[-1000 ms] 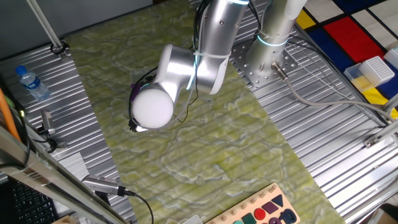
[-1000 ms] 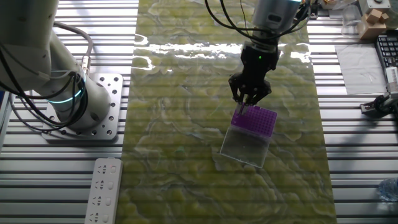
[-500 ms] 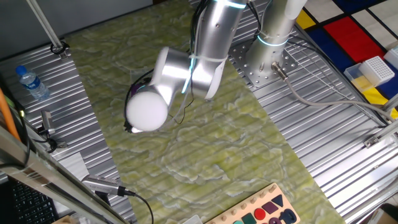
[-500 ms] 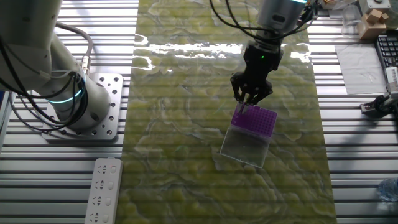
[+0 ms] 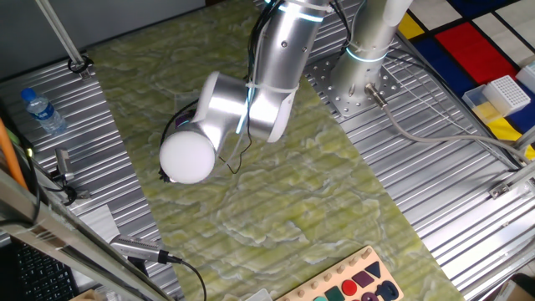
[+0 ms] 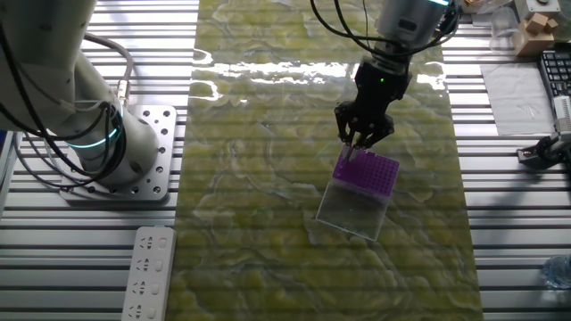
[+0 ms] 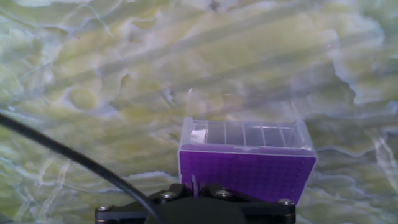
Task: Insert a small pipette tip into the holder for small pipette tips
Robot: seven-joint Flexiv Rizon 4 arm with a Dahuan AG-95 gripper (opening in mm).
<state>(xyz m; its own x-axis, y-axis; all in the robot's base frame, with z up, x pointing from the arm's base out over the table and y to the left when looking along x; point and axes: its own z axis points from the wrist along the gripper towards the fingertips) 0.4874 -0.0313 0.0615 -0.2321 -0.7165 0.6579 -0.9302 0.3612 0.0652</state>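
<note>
1. Just above the near-left corner of the holder for small pipette tips (image 6: 365, 174), the gripper (image 6: 360, 141) has drifted a little sideways over the last second, as the other fixed view shows; its fingers look drawn close together, though whether they pinch anything cannot be told.
2. A thin pale sliver, probably the small pipette tip (image 7: 193, 185), stands at the purple grid right below the hand in the hand view; it seems seated in a hole, so the insertion is likely done or being checked, but whether the fingers have let go is not visible.
3. Directly under and ahead of the hand, the holder (image 7: 247, 165) sits flat on the green marbled mat (image 6: 268, 223), its clear base facing away.
4. A black cable (image 7: 68, 158) crosses left of the hand, clear of the holder.
5. Well away from the hand lie a water bottle (image 5: 42, 110), a white power strip (image 6: 149, 272) and a clear box with a white grid top (image 5: 501, 94); nothing blocks a straight lift.
</note>
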